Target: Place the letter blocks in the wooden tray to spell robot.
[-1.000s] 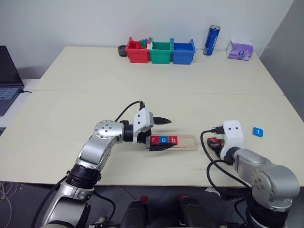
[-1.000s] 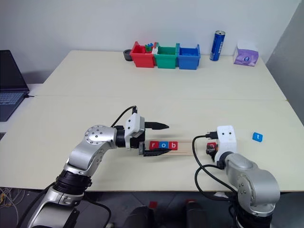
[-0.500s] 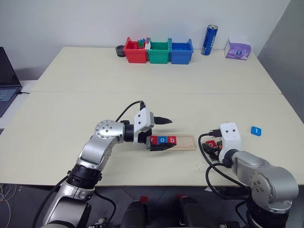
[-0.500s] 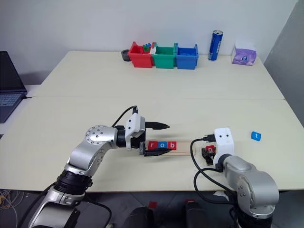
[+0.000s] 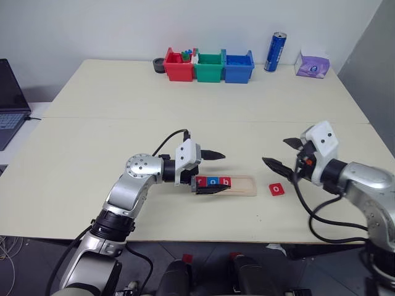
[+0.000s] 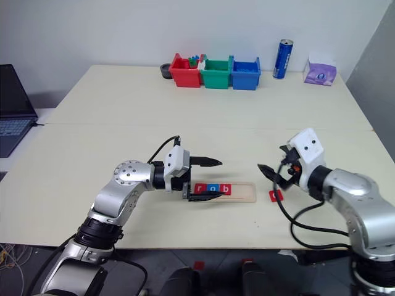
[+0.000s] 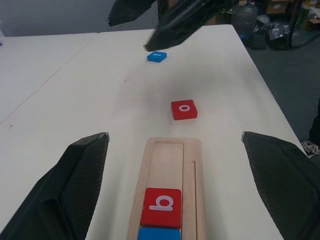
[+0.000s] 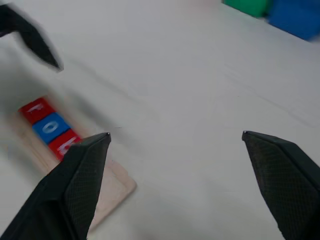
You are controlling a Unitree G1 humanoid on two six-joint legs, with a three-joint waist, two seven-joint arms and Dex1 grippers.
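Note:
The wooden tray [image 5: 244, 185] lies near the table's front edge with letter blocks r [image 5: 200, 181], o [image 5: 213, 181] and b [image 5: 226, 182] at its left end; its right part is bare. My left gripper [image 5: 222, 172] stands open, one finger either side of the tray's left end, with nothing held. A red o block [image 5: 276, 189] lies flat on the table just right of the tray. Above it my right gripper [image 5: 279, 152] hangs open and empty, pointing left. In the left wrist view a blue block [image 7: 157, 56] rests farther away, beyond the red o block [image 7: 184, 109].
At the table's back stand a red bin [image 5: 178, 65], a green bin [image 5: 208, 66] and a blue bin [image 5: 237, 66], with a blue can [image 5: 274, 52] and a purple tissue pack [image 5: 311, 63] to their right. A laptop [image 5: 11, 102] sits off the left edge.
My right gripper opened, let go of the red o block on the table, then rose and turned to point left. The left gripper and tray stayed put.

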